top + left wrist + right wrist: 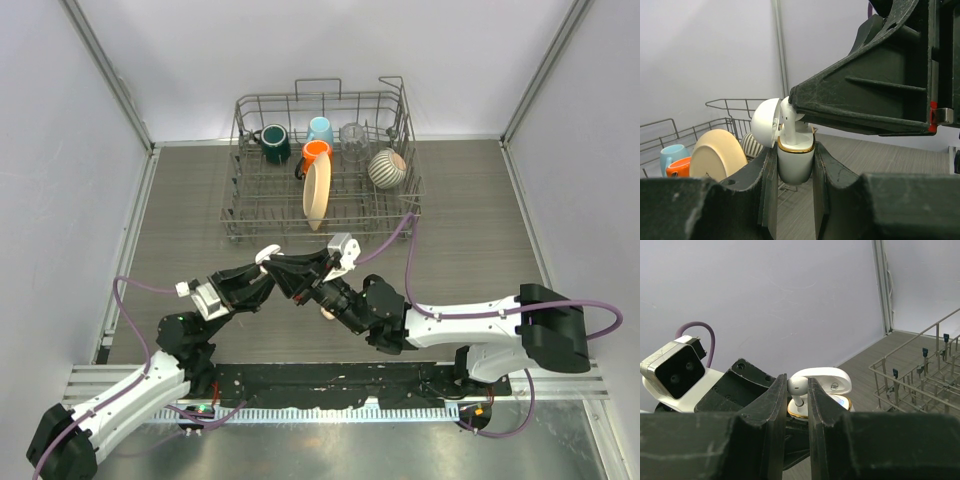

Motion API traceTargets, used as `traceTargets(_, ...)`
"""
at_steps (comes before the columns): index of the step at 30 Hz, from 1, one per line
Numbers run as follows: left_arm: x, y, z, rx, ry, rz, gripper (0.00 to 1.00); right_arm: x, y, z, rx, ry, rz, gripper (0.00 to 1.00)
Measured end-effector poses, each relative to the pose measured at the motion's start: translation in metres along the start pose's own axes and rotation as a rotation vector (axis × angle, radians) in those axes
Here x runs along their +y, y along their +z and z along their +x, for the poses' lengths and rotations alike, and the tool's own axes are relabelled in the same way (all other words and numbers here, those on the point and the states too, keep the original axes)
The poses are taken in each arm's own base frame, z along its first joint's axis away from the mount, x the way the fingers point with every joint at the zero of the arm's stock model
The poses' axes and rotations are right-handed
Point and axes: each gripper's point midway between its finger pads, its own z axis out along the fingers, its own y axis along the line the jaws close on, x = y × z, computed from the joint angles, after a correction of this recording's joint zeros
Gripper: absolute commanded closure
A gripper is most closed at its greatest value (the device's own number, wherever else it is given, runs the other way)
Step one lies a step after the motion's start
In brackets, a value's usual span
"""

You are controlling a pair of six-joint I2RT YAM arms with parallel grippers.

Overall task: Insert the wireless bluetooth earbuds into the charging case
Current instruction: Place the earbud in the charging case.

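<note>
My left gripper is shut on the white charging case. It holds the case upright above the table, and the gold-rimmed case's white lid is swung open. My right gripper is shut on a white earbud. The earbud's stem points down into the case's open top, beside the raised lid. In the left wrist view the earbud stands in the case, under the right gripper's fingers. In the top view both grippers meet in mid-table. No other earbud shows.
A wire dish rack stands at the back of the table. It holds a dark green mug, a blue mug, an orange mug, a cream plate, a glass and a striped bowl. White walls enclose the table.
</note>
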Motion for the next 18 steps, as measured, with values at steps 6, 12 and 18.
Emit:
traceTargets(6,0.0006,-0.0002,0.0022,0.007,-0.001,-0.003,1.00,-0.0022,0.0014,0.0029,-0.005,-0.004,0.011,0.99)
traceTargets(12,0.0006,-0.0003,0.0023,0.007,-0.002,-0.003,1.00,-0.0020,-0.0001,0.0040,-0.003,-0.024,0.015,0.99)
traceTargets(18,0.0002,-0.0008,0.0017,0.004,-0.005,-0.002,1.00,-0.0034,-0.0053,0.0085,0.018,-0.050,0.021,0.99)
